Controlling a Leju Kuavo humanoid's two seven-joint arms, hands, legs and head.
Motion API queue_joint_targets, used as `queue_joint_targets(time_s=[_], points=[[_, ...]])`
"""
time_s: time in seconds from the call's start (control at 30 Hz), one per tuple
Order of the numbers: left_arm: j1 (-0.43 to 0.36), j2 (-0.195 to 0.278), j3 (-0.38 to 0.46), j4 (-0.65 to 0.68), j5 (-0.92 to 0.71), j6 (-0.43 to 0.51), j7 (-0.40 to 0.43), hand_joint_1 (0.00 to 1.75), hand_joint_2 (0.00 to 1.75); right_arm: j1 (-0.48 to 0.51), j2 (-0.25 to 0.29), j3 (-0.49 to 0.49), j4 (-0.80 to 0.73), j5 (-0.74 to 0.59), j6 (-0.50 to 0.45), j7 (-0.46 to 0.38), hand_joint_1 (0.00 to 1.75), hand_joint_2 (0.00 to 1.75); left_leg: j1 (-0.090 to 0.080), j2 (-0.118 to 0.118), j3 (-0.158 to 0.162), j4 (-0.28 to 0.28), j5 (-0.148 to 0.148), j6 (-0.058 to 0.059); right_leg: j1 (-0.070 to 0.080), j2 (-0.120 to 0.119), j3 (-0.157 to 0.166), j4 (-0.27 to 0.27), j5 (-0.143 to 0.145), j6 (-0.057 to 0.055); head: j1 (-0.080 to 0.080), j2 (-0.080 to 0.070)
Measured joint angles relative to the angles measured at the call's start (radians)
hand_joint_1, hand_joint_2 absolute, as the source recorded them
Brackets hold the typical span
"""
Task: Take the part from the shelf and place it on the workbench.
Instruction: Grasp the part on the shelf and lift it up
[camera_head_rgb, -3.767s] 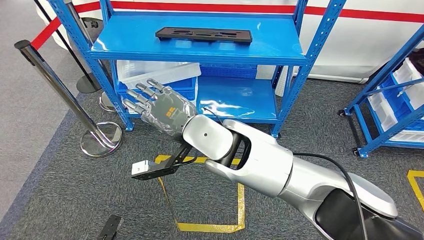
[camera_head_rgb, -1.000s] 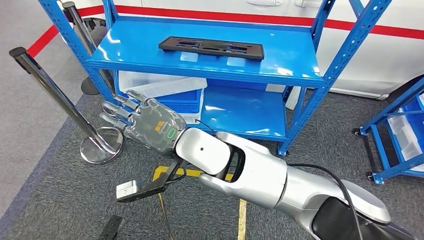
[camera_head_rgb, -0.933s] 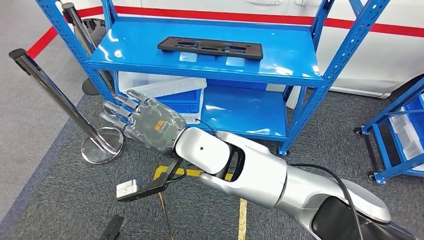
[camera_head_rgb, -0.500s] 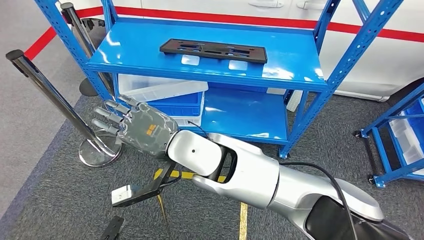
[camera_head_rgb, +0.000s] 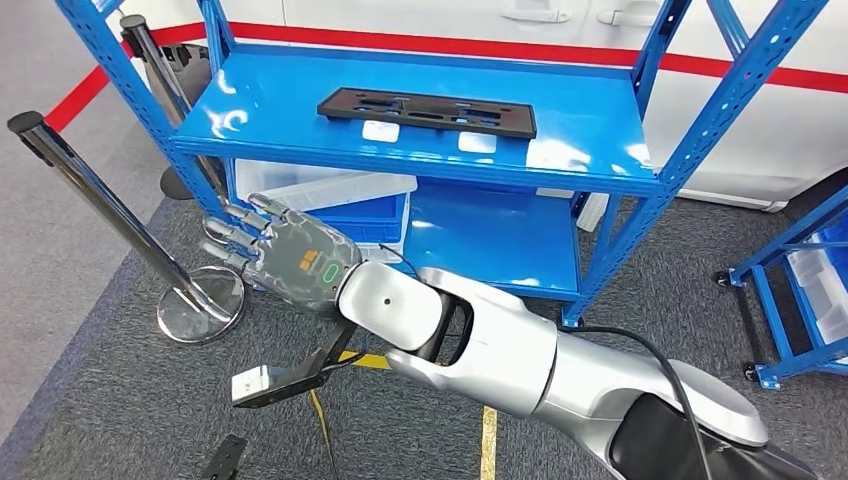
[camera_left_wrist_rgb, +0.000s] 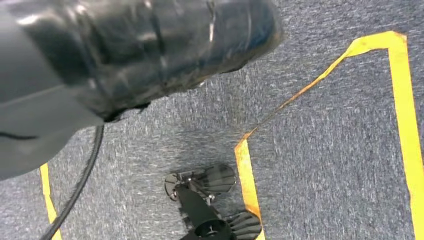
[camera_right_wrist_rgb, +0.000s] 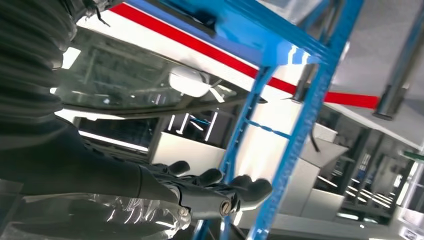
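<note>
The part (camera_head_rgb: 428, 108) is a long flat black plate with cut-outs. It lies on the top board of the blue shelf (camera_head_rgb: 600, 130), about midway between front and back. My right hand (camera_head_rgb: 285, 260) is stretched out low, in front of the shelf's left front post and below the top board. Its fingers are spread and it holds nothing. The right wrist view shows that hand (camera_right_wrist_rgb: 210, 192) with its fingers extended beside a blue post (camera_right_wrist_rgb: 295, 145). In the left wrist view a dark blurred mass of my left hand (camera_left_wrist_rgb: 135, 55) hangs above the carpet. How its fingers lie is unclear.
A chrome stanchion (camera_head_rgb: 110, 215) with a round base (camera_head_rgb: 200, 300) stands just left of my right hand. Lidded plastic bins (camera_head_rgb: 340, 200) sit on the lower shelf board. A second blue rack (camera_head_rgb: 800, 290) stands at the right. Yellow tape (camera_left_wrist_rgb: 400, 125) marks the grey carpet.
The whole picture has shifted, so the camera has moved and the shelf now looks nearer. My right hand stays open and low by the shelf's left front. The part has not moved.
</note>
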Motion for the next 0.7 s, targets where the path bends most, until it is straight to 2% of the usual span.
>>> queue_joint_targets(time_s=[0.03,0.1,0.17,0.33,0.5,0.7], points=[[0.000,0.000,0.000,0.000,0.000,0.003,-0.001,0.00,0.00,0.000,0.001,-0.001,0.001,-0.013,0.000,0.000,0.00,0.00,-0.001,0.001,0.005,-0.003,0.001,0.001,-0.001,0.001,0.005,-0.005,0.000,0.000,-0.001,0.000],[-0.002,0.000,0.000,0.000,0.001,0.010,-0.001,0.00,0.00,-0.001,0.003,-0.001,0.003,-0.040,0.004,0.003,0.00,0.87,-0.002,0.001,0.015,-0.010,0.004,0.010,-0.003,0.001,0.013,-0.010,-0.002,0.002,-0.002,0.000],[-0.003,0.001,0.000,0.000,0.003,0.016,0.000,0.00,0.00,-0.001,0.004,-0.002,0.006,-0.058,0.009,0.008,0.00,1.75,-0.002,0.002,0.021,-0.017,-0.001,0.013,-0.002,0.002,0.015,-0.010,-0.004,0.000,-0.002,0.000],[-0.002,0.002,-0.001,0.000,0.006,0.023,-0.007,0.00,0.00,-0.004,0.004,-0.003,0.016,-0.072,0.008,0.003,0.00,1.75,0.000,0.003,0.024,-0.025,-0.001,0.012,0.001,0.002,0.014,-0.009,-0.006,-0.004,-0.002,0.000],[-0.002,0.002,-0.001,0.000,0.007,0.028,-0.005,0.00,0.00,-0.005,0.004,-0.003,0.026,-0.076,-0.011,-0.011,0.00,1.75,0.001,0.004,0.025,-0.026,0.000,-0.001,0.002,0.002,0.014,-0.008,-0.005,-0.005,-0.002,0.000],[-0.003,0.002,-0.003,0.000,0.005,0.036,0.011,0.00,0.00,-0.003,0.003,-0.003,0.037,-0.044,-0.040,-0.021,0.00,1.75,0.001,0.004,0.025,-0.026,0.000,-0.005,0.001,0.002,0.015,-0.008,-0.005,-0.006,-0.002,0.000]])
